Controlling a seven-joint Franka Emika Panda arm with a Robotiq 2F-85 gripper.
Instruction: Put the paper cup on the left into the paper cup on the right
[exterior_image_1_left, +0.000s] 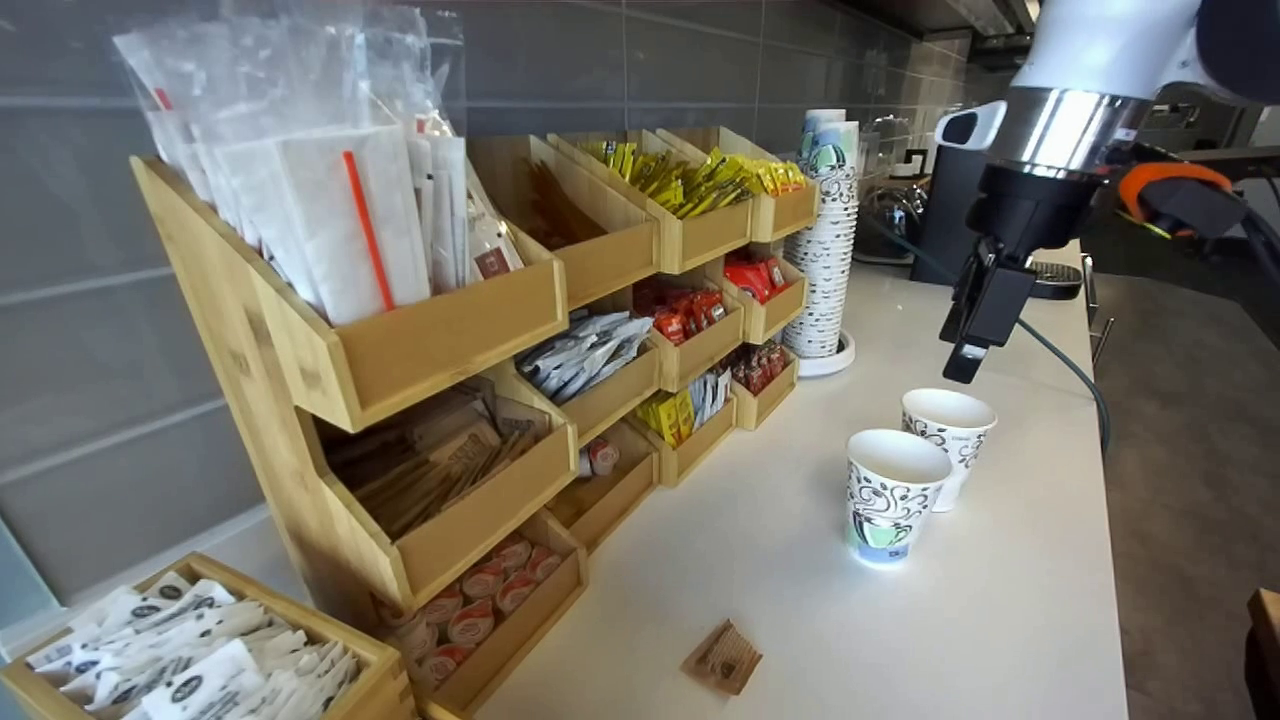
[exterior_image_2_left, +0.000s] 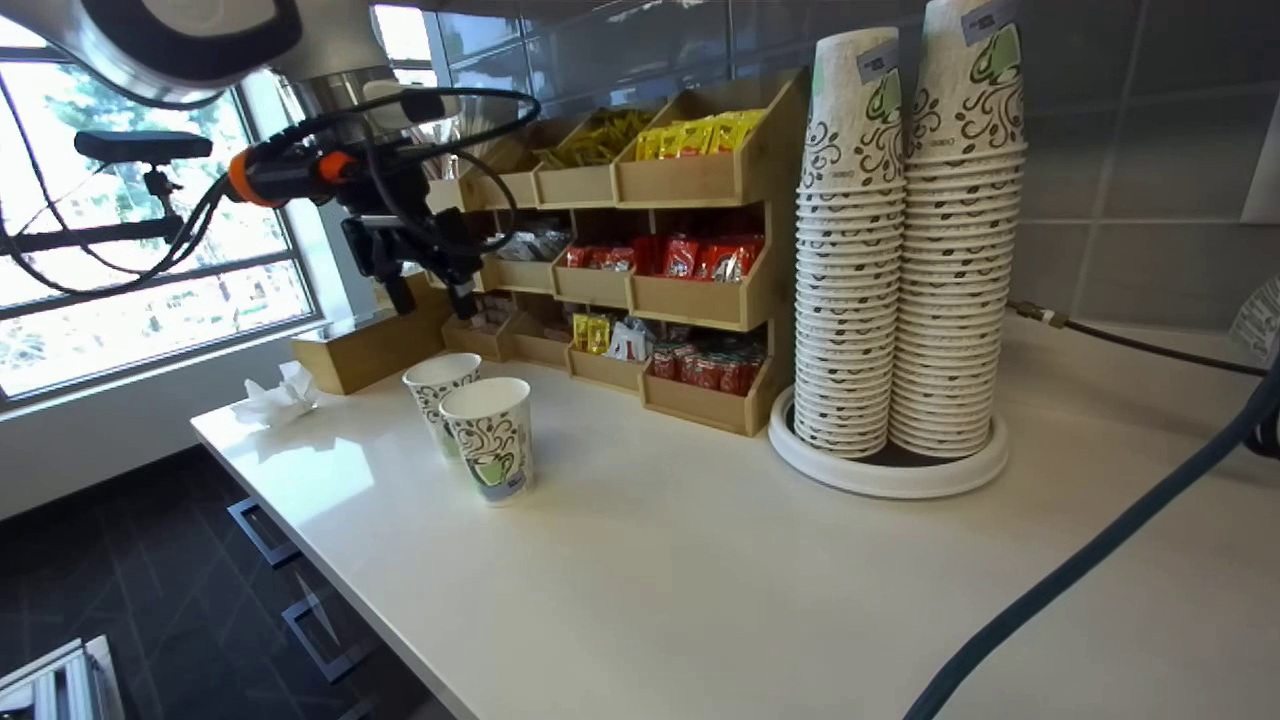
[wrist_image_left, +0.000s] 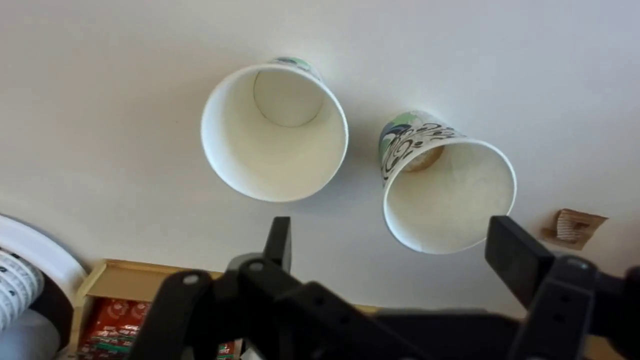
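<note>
1. Nothing of the nesting is done yet: the packet-side cup (exterior_image_1_left: 893, 502) and the stack-side cup (exterior_image_2_left: 490, 443) stand upright and separate on the counter (exterior_image_2_left: 640, 580), just beside each other, with a gap between them in the wrist view.
2. The packet-side cup, the one nearer the brown packet (exterior_image_1_left: 724, 657), appears on the left in both exterior views, so I take it as the cup to be moved (the wrist view swaps the pair, so that reading is not certain). The stack-side cup, toward the tall cup stacks (exterior_image_2_left: 848, 300), would then be the receiver.
3. The claw (wrist_image_left: 392, 245) hangs above the pair with its jaws spread wide and nothing held between them; no contact with either rim shows.
4. In the wrist view the stack-side cup's inside shows down to its base, with nothing nested in it. The packet-side cup has a brownish patch at its bottom; whether stain or liquid, I cannot tell.
5. Every step lies ahead, by my judgement: a sideways shift to centre the jaws on the packet-side cup, a descent, a light grip, a lift, the carry across, the lowering into the stack-side cup, then the release.
</note>
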